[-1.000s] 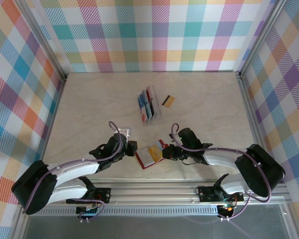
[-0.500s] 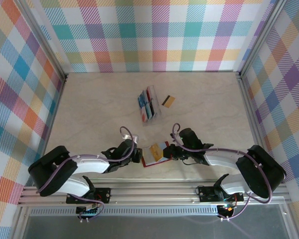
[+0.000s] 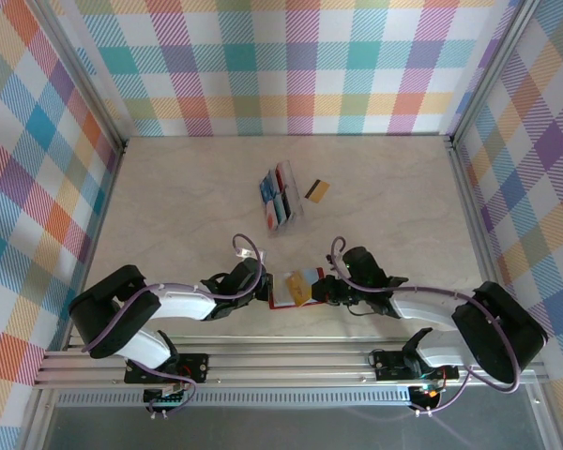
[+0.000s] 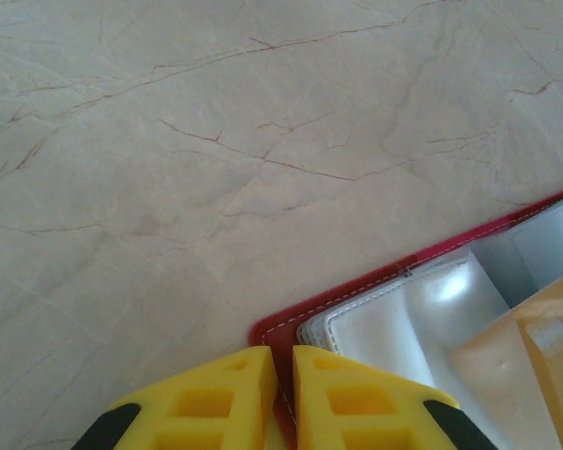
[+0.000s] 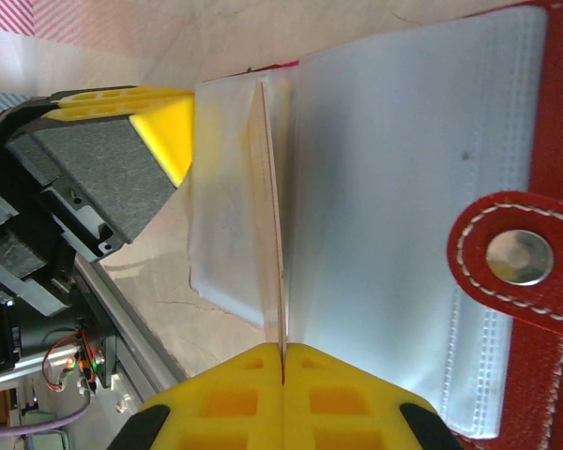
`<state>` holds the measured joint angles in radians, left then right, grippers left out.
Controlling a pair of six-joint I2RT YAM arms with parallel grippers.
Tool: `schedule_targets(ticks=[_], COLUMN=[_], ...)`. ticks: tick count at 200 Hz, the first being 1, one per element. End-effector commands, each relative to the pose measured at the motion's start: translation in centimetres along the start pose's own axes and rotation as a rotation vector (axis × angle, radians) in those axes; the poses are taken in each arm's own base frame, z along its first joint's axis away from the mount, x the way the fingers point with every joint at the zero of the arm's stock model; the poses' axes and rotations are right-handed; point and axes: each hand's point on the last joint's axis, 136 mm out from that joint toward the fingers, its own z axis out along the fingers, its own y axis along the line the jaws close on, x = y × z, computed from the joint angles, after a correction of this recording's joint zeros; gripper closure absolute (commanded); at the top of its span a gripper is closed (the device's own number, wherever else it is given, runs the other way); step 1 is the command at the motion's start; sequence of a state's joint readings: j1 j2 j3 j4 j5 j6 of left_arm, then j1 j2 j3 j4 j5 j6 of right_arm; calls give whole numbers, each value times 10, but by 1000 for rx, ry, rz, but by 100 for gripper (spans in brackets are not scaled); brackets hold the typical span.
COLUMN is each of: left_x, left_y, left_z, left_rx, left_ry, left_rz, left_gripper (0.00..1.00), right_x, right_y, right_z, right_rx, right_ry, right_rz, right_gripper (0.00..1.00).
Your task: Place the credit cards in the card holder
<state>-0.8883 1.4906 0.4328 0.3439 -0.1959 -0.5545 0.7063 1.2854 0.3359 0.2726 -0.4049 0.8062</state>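
Red card holder (image 3: 281,296) lies open near table (image 3: 188,206) front edge; left gripper (image 4: 284,394) pinches its corner, jaws narrow; right gripper (image 5: 283,361), closed down, clamps gold card (image 5: 274,244) edge-on at grey pocket (image 5: 394,187).

The red holder (image 5: 544,375) lies open near the front edge of the surface, with its grey pockets facing up and the snap tab out to one side. A gold card (image 3: 300,287) sits edge-on, partly inside one pocket. Further back a striped card (image 3: 317,191) lies flat, and the other cards (image 3: 280,199) stand bunched just beside it.
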Motion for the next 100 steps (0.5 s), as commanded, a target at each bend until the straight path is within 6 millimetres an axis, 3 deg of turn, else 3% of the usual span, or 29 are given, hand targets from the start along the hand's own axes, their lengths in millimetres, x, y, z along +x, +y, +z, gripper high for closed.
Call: schedule_targets(ticks=[1,100], left_x=[37,55], left_y=[26,27], left_z=[5,8], left_rx=[-88,-62], left_ry=[120,152], left_rz=[48,52], left_gripper=[86,86], right_x=[0,-18], right_y=[-8,-25], right_z=[6,18], right_rx=[15,84], right_ry=[-2,-95], right_rz=[25,99], right_gripper=[100,100])
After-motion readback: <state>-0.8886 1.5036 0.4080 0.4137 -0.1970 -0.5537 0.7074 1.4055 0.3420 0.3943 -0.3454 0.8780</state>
